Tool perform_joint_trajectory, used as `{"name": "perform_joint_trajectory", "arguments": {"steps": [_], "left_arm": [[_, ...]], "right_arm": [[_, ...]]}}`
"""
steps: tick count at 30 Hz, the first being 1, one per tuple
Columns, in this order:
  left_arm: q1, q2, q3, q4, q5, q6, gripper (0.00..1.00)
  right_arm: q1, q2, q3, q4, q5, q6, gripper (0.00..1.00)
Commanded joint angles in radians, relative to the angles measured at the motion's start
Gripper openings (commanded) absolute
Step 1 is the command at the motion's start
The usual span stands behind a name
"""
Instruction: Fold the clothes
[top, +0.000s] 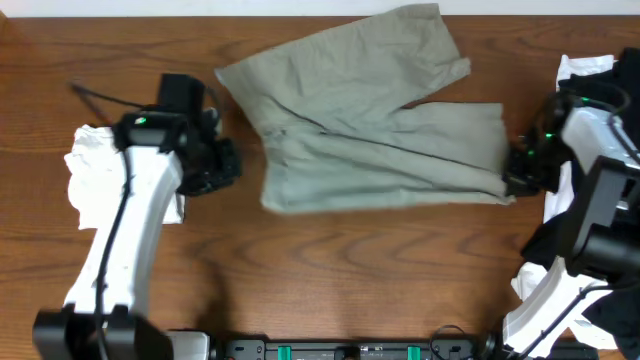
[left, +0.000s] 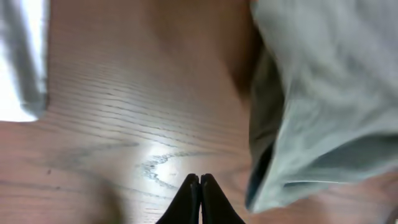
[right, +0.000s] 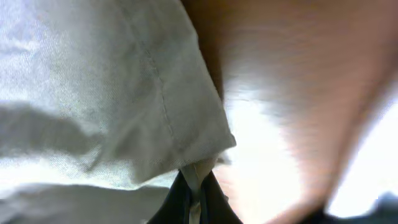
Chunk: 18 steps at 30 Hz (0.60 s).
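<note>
The khaki shorts (top: 370, 120) lie spread across the middle of the wooden table, one leg reaching to the back, the other to the right. My right gripper (top: 517, 180) is shut on the hem corner of the right leg; the right wrist view shows the shorts' cloth (right: 106, 93) pinched between the fingers (right: 196, 186). My left gripper (top: 222, 165) is raised above the table just left of the shorts' waist end. In the left wrist view its fingers (left: 199, 186) are shut and empty, with the shorts' edge (left: 323, 106) to the right.
A white folded garment (top: 95, 170) lies under the left arm at the left edge; it also shows in the left wrist view (left: 22, 62). A black garment with white trim (top: 590, 75) lies at the right edge. Bare wood runs along the front.
</note>
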Motion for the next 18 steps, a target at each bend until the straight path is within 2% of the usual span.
{"name": "perform_joint_trajectory", "arguments": {"steps": [1, 3, 5, 11, 15, 17, 18], "left_arm": [[-0.009, -0.014, 0.012, -0.043, 0.087, -0.032, 0.06], [-0.026, -0.014, 0.012, -0.095, 0.151, -0.012, 0.06], [-0.040, -0.014, 0.012, -0.128, 0.153, 0.013, 0.06], [-0.057, -0.013, 0.009, -0.118, 0.024, 0.028, 0.08], [-0.056, -0.008, -0.019, -0.056, -0.117, -0.018, 0.40], [-0.056, -0.003, -0.039, 0.017, -0.110, -0.045, 0.58], [-0.056, 0.001, -0.047, 0.054, -0.109, -0.044, 0.63]], "right_arm": [[-0.016, -0.028, 0.016, -0.044, 0.074, 0.011, 0.01], [-0.008, -0.036, 0.016, -0.074, 0.065, 0.005, 0.01], [-0.006, -0.048, 0.016, -0.089, 0.042, -0.020, 0.01], [-0.006, -0.076, 0.016, -0.095, 0.022, -0.027, 0.01], [-0.006, -0.077, 0.015, -0.096, 0.021, -0.042, 0.01], [-0.006, -0.077, 0.014, -0.098, 0.018, -0.042, 0.01], [-0.006, -0.077, 0.014, -0.100, 0.009, -0.042, 0.01]]}}
